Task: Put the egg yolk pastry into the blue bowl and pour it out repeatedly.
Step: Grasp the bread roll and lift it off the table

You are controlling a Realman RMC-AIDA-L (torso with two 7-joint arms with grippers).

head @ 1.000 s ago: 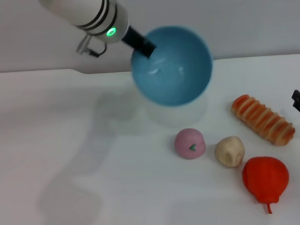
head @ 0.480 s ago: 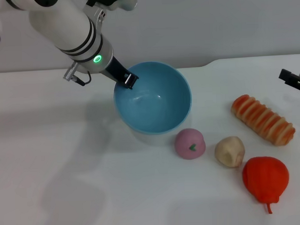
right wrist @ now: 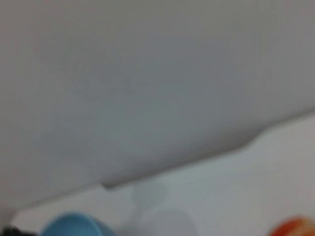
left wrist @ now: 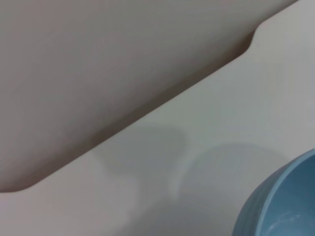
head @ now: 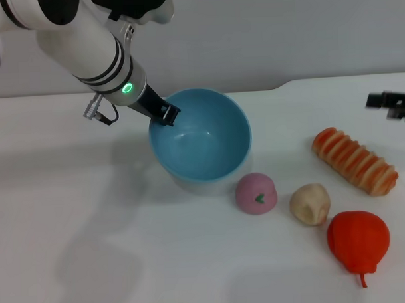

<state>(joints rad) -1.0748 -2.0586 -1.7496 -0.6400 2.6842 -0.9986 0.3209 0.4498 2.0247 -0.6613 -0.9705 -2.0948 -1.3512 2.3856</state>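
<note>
Egg yolk pastry (head: 310,204) lies on the white worktop (head: 93,248) toward its near right part, nothing touching it; pink bun (head: 256,193) just beside it on the left, red pear-shaped fruit (head: 358,238) just beside it toward the near right corner, striped bread (head: 354,161) farther back near the right edge. Blue bowl (head: 199,139) sits mid-worktop behind the pink bun, mouth up and tipped slightly, inside empty. Left gripper (head: 165,114) is pinched on the bowl's far-left rim, dark fingertips closed over the edge; whether the bowl's base rests fully on the worktop cannot be told. Left wrist view catches only a slice of the bowl (left wrist: 280,206), cut off at the frame corner, with worktop and grey wall beyond. Right gripper (head: 390,104) shows at the right edge of the head view, above the worktop's far right part, well apart from the pastry, cut off by the frame; finger spread cannot be told. Right wrist view is mostly wall, the bowl (right wrist: 74,225) low in frame. Open worktop runs along the whole left side and near edge.
</note>
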